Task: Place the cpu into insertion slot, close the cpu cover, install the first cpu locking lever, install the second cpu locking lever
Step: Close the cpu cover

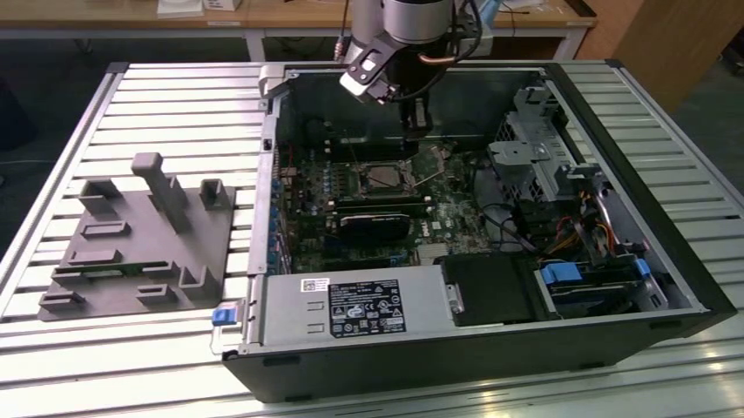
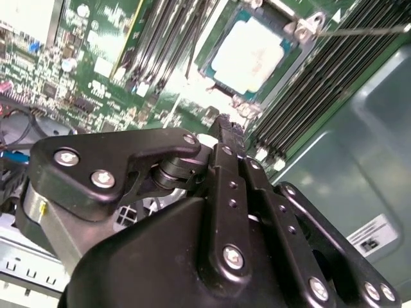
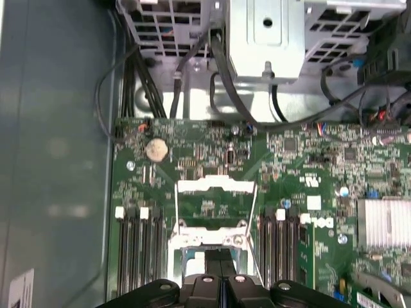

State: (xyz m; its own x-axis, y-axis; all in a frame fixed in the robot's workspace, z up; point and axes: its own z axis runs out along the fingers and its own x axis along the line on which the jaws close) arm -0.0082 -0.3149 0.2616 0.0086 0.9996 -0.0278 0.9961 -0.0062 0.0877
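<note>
The cpu (image 2: pixel 253 54), with a pale metallic top, lies flat in the insertion slot (image 1: pixel 382 178) on the green motherboard. The cpu cover (image 3: pixel 215 187), a thin silver frame, stands swung open away from the slot on its hinge. A thin wire locking lever (image 2: pixel 366 29) sticks out beside the slot's corner, unlatched. My gripper (image 1: pixel 415 129) hangs inside the case just above and behind the slot, toward the open cover. Its black fingers (image 3: pixel 207 282) are pressed together with nothing between them. In the second wrist view the gripper (image 2: pixel 225 125) points at the board just short of the cpu.
Long black memory slots (image 3: pixel 138 250) flank the socket on both sides. A black block (image 1: pixel 375 228) sits in front of the socket. Drive cage (image 1: pixel 524 157) and cables fill the exterior view's right; the power supply (image 1: pixel 348 309) is at the front. A grey fixture (image 1: pixel 139 235) lies outside the case.
</note>
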